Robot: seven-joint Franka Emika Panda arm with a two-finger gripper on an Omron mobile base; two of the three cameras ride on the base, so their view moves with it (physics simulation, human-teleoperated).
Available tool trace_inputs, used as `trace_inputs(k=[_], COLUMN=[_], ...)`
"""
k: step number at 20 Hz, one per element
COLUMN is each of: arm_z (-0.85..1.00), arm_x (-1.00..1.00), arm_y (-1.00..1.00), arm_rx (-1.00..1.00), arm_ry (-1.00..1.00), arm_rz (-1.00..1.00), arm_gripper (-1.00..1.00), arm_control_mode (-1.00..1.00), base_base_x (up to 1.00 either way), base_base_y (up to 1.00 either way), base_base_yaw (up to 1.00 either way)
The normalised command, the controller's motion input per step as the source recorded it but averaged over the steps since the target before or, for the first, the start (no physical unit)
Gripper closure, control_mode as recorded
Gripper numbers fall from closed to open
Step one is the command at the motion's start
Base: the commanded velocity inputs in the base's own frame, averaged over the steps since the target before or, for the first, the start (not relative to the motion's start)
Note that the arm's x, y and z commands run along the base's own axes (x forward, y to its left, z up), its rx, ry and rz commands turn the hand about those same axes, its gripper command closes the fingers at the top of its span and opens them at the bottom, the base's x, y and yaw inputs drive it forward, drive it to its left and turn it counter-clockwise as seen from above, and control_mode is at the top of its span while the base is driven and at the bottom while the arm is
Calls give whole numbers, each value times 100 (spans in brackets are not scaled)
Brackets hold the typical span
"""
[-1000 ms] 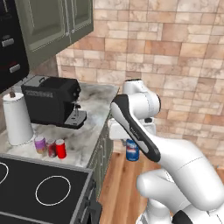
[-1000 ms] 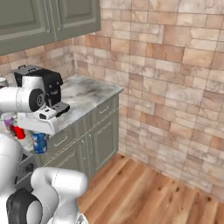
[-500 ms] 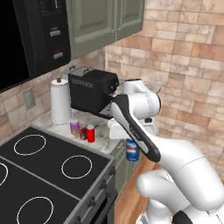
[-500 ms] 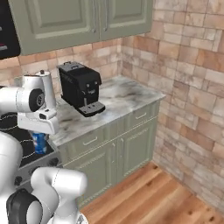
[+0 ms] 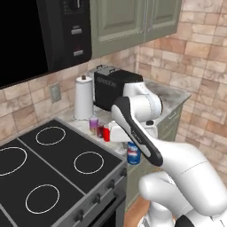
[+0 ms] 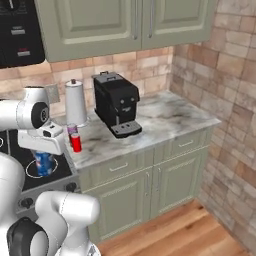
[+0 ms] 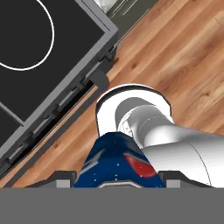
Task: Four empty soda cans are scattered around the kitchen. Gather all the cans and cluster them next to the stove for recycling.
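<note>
- The gripper (image 7: 118, 181) is partly closed around a blue can (image 5: 133, 154); in the hand view the can sits between the two finger tips at the bottom centre, blue with a red patch.
- In the left base view the held can hangs at centre frame, below the white hand, just off the front right corner of the stove (image 5: 57, 168) and clear of the counter.
- In the right base view the same can shows at left centre, in front of a white burner ring.
- Cans already placed: a purplish-pink can (image 5: 93, 124) and a red can (image 5: 106, 133) stand close together on the marble counter (image 6: 165, 122), just beside the stove's right edge. A second red one seems to stand between them, but it is too small to confirm.
- A paper-towel roll (image 5: 83, 97) and a black coffee machine (image 6: 117, 102) stand behind that cluster.
- Judgement: the task appears well advanced. At least two cans are clustered by the stove, and one is in hand awaiting set-down beside them.
- Remaining: lower the blue can onto the counter near the cluster and release it.
</note>
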Motion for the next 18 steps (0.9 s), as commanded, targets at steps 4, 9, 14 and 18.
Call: trace_inputs(k=[4, 9, 14, 18], arm_z=[0, 0, 0, 0], arm_x=[0, 0, 0, 0], arm_y=[0, 0, 0, 0], arm_rx=[0, 0, 0, 0], arm_ry=[0, 0, 0, 0], arm_rz=[0, 0, 0, 0], arm_gripper=[100, 100, 100, 100], arm_control_mode=[100, 100, 100, 100], base_base_x=[64, 87, 79, 81], base_base_y=[-40, -23, 0, 25], base_base_yaw=[25, 14, 7, 2])
